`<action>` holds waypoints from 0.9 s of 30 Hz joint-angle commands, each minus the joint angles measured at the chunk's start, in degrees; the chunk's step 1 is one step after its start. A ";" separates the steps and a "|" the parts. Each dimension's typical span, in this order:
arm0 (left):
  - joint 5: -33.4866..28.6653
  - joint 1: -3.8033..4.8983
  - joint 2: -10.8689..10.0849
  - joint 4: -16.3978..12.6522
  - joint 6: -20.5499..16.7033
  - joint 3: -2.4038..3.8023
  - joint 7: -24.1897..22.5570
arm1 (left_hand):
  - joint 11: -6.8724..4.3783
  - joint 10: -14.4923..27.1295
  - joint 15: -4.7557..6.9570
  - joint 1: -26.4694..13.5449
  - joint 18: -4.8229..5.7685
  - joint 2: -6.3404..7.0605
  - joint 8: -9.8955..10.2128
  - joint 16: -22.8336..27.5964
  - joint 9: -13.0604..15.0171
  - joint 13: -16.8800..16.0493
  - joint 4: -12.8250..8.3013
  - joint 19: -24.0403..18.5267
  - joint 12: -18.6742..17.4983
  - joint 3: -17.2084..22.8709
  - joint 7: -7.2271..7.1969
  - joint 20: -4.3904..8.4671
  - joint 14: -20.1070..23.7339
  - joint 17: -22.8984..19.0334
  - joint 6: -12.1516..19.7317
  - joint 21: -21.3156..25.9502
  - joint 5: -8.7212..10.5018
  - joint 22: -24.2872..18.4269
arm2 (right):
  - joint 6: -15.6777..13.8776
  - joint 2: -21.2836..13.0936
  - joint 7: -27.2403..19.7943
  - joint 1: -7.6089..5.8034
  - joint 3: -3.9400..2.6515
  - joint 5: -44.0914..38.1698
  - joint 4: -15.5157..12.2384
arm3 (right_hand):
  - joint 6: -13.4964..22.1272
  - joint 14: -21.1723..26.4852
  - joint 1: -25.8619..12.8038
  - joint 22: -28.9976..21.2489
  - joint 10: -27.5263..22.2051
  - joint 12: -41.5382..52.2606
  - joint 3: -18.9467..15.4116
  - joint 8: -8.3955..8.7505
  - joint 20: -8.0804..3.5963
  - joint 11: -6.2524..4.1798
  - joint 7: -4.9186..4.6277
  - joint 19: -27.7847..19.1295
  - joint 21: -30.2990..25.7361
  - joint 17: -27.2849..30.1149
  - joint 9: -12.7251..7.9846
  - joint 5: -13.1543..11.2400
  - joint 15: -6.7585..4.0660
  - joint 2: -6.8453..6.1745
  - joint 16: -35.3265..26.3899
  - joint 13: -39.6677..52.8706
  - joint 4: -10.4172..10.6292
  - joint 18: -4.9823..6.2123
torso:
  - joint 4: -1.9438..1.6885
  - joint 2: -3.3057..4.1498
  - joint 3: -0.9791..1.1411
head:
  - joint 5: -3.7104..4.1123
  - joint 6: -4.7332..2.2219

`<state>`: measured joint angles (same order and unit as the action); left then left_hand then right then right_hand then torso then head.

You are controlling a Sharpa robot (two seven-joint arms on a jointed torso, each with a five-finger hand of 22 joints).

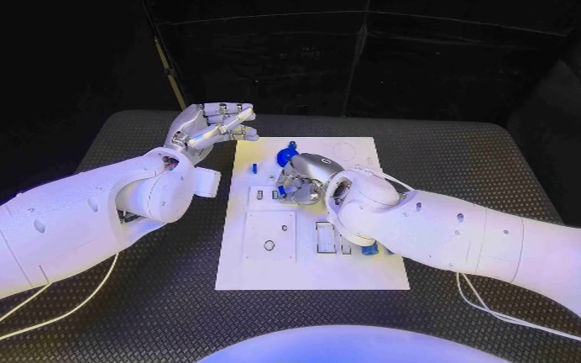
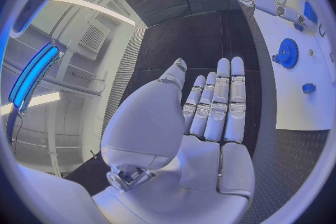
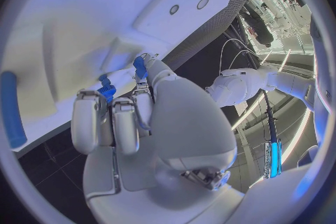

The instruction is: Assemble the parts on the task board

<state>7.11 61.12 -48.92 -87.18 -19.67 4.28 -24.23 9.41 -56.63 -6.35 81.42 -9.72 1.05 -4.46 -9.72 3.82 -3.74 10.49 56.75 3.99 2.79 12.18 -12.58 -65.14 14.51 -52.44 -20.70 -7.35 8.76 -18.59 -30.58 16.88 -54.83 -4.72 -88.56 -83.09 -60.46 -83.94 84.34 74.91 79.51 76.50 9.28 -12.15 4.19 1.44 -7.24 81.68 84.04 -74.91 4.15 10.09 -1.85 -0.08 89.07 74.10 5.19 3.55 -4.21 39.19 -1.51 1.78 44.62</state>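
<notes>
The white task board [image 1: 309, 266] lies in the middle of the table. On it stand a blue gear [image 1: 285, 158], a small blue peg [image 1: 254, 167] and a blue piece [image 1: 369, 249] near my right forearm. My right hand [image 1: 303, 180] is down on the board with its fingers curled in. In the right wrist view its thumb and a finger pinch a small blue part [image 3: 106, 88], and the blue gear stands beyond the fingers. My left hand [image 1: 214, 126] is raised off the board's far left corner, fingers straight, holding nothing [image 2: 215, 105].
The board has several recesses and holes [image 1: 269, 245] in its near half. The left wrist view shows the gear [image 2: 288, 53] and a small blue piece [image 2: 308, 88] on the board [image 2: 308, 106]. A long blue piece [image 3: 10, 109] lies at the board's edge.
</notes>
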 commanded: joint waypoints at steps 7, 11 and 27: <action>0.00 0.02 0.08 -0.01 0.93 0.06 0.09 | 0.17 -0.40 -0.01 -0.09 -0.74 -0.56 0.06 0.28 0.07 -0.05 -0.25 -0.25 0.25 0.05 0.02 0.14 -0.29 0.05 -0.55 0.16 0.15 -0.07 | 1.39 0.50 0.63 0.13 0.00 -0.55 0.44 | -1.39 -5.53 -0.73 0.08 -0.47 -0.36 0.24 -0.49 -0.15 0.05 1.12 -0.46 -0.38 -12.80 0.07 -0.02 -0.48 -0.16 -0.15 -0.64 -0.23 -0.37 | 0.01 0.00 -0.02 | -0.12 0.31; 0.00 0.01 0.07 0.01 0.96 0.06 0.12 | 0.16 -0.48 0.00 -0.05 -0.73 -0.62 0.07 0.32 0.06 -0.05 -0.30 -0.26 0.26 0.06 0.03 0.15 -0.29 0.10 -0.60 0.15 0.15 -0.08 | 1.57 0.58 0.90 0.19 0.00 -0.55 0.67 | -1.30 -5.51 -0.87 -0.09 -0.59 -0.52 0.26 -0.43 -0.15 0.08 1.08 -0.57 -0.47 -12.74 0.04 -0.15 -0.47 -0.25 -0.18 -0.80 -0.25 -0.33 | -0.01 -0.01 0.01 | -0.13 0.38; 0.00 -0.02 0.04 0.09 1.11 0.06 0.23 | 0.16 -0.49 0.00 -0.05 -0.73 -0.64 0.08 0.33 0.06 -0.05 -0.31 -0.26 0.25 0.06 0.03 0.15 -0.29 0.12 -0.61 0.15 0.16 -0.08 | 1.99 0.73 2.58 0.26 0.01 -2.07 1.16 | -0.20 -5.47 -1.71 -0.39 -1.06 -1.08 0.53 0.23 0.01 0.43 0.61 -0.75 -0.66 -12.57 -0.23 0.02 -0.23 -0.88 -0.28 -1.26 -0.35 -0.28 | 0.00 -0.02 0.01 | -0.27 0.64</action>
<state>7.11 61.05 -48.91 -87.04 -19.29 4.28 -24.04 9.62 -56.83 -6.35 81.42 -9.72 1.05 -4.46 -9.72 3.82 -3.74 10.50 56.75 3.99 2.79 12.38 -12.58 -65.13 14.56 -52.64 -20.70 -7.35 8.76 -17.74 -29.84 18.09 -54.68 -4.85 -89.58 -82.12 -60.37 -83.94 83.20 74.58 78.69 75.61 9.60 -12.15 4.21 1.84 -7.15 81.28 83.59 -74.95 4.00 10.07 -1.84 -1.18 89.07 72.79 4.86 3.55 -4.21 39.17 -1.51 1.52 45.19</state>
